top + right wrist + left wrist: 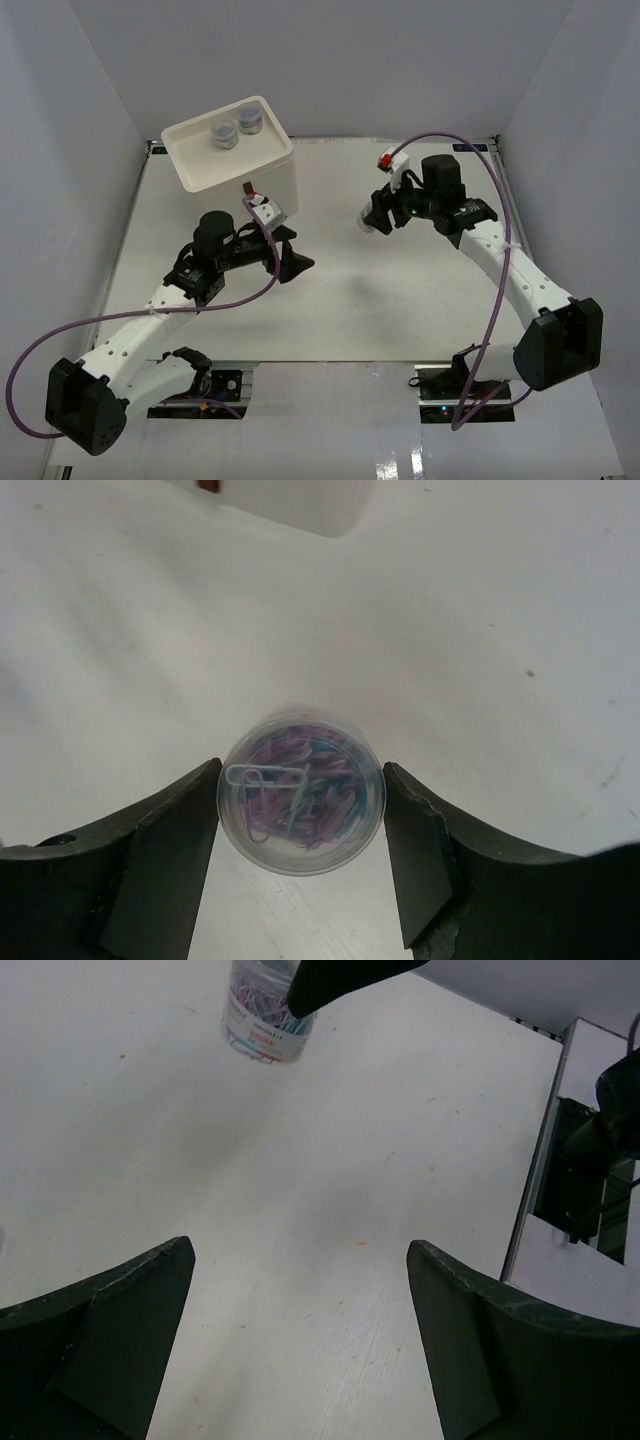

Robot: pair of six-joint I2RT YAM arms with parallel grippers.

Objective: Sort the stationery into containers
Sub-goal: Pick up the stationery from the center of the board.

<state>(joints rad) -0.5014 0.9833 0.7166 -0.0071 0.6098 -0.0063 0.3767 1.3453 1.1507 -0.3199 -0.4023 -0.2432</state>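
A big white drawer unit [278, 186] is set at the far left of the tabletop [400, 300], with two jars [225, 135] kept in its top tray. The left fingers [110, 1340] are spread wide, with nothing held. A third jar [300, 790] is squeezed between the right fingers [150, 870], near the tabletop's middle.

Bare desk [330, 1160] lies open between my wide-spread left jaws; a jar [300, 790] fills my right jaws; the drawers [275, 180] block the far left.
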